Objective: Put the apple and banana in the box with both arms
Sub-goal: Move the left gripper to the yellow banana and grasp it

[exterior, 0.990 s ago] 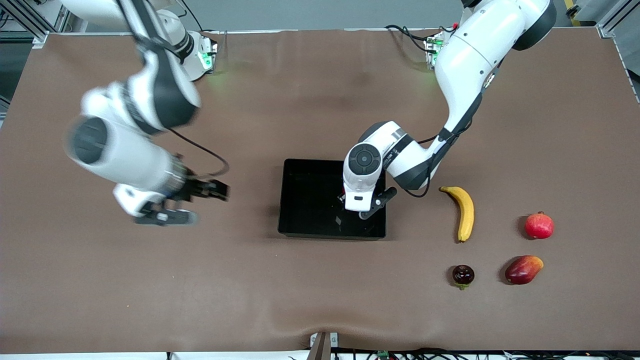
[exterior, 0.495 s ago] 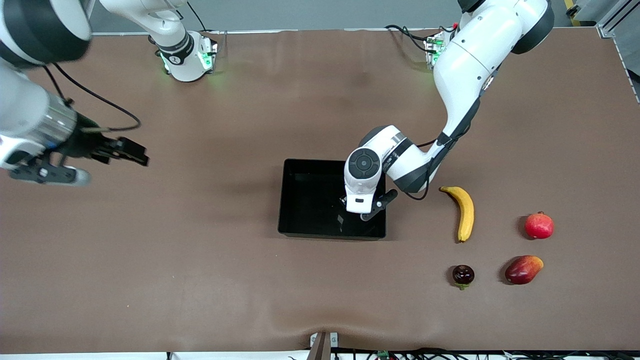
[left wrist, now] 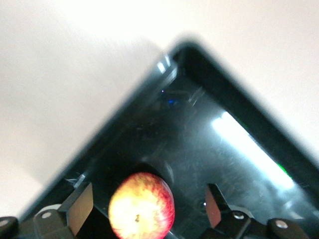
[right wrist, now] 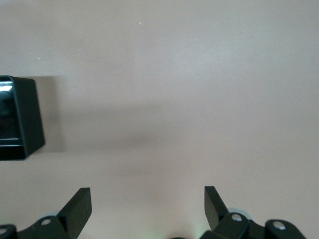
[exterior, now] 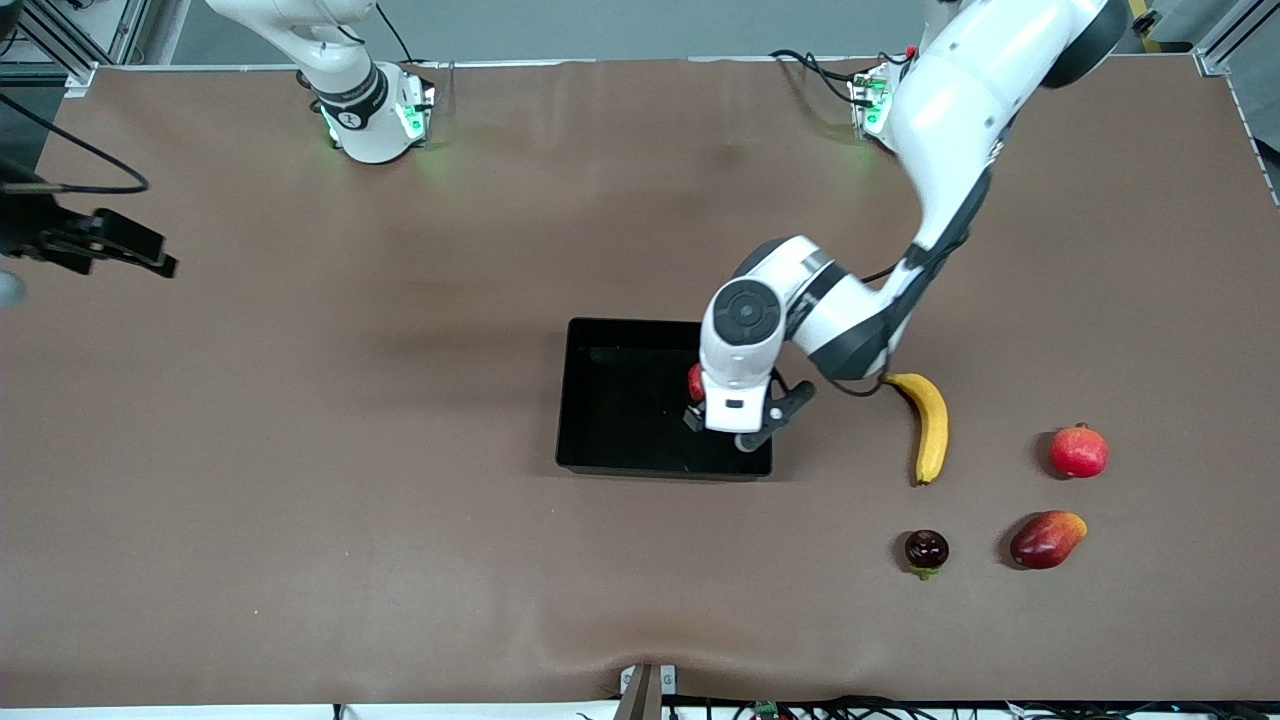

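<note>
Currently the apple (left wrist: 142, 205) is lying in the box (exterior: 610, 400), between the spread, released fingers of the left gripper (left wrist: 144, 211) hanging over it. Banana (exterior: 928, 424) is lying beside the box. Right gripper (right wrist: 147, 209) is hovering open over bare surface (exterior: 400, 550).

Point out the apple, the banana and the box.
apple (left wrist: 142, 205): left wrist view, middle of its skin.
banana (exterior: 932, 424): front view, mid-length of its body.
box (exterior: 620, 465): front view, wall nearest the camera.
</note>
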{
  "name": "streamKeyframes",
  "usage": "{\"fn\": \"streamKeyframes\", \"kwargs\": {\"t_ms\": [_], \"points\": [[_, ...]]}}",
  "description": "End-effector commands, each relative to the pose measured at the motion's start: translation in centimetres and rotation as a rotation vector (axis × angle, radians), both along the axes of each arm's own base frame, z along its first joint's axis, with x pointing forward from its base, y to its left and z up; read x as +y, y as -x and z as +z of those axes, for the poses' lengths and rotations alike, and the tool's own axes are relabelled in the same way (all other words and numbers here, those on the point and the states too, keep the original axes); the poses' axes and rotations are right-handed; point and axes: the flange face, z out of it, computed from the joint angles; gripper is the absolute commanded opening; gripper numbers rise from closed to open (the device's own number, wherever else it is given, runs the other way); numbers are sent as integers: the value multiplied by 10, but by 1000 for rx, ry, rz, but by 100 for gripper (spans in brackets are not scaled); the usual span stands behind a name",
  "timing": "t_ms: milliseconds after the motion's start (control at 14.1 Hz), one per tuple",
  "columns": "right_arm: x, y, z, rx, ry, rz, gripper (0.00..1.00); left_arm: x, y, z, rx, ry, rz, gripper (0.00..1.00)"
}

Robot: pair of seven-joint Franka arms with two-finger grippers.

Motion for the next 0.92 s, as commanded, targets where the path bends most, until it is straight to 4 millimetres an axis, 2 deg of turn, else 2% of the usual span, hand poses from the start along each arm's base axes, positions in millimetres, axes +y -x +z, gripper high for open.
{"fn": "streamKeyframes", "kwargs": {"t_ms": [0,71,212,354,424,495,566,707,848], "points": [[-25,14,0,15,37,19,100,46,-9,77,-51,-21,24,100],[-33,14,-1,21,58,30,100,71,-21,96,-60,4,47,100],[-39,17,-2,39,98,70,100,118,-40,113,-59,16,-5,100],[-40,25,-7,96,94,69,100,173,-48,107,-8,1,-84,100],[-40,26,-7,99,92,69,100,194,-50,100,10,-9,-120,100],[-39,27,-11,108,92,62,100,224,-54,88,38,-15,-141,100],[-39,30,-11,111,88,60,100,244,-56,73,63,-13,-175,100],[-36,33,-10,117,76,63,100,273,-66,35,109,10,-184,100],[-33,35,-7,114,69,65,100,288,-65,-9,138,24,-240,100]]}}
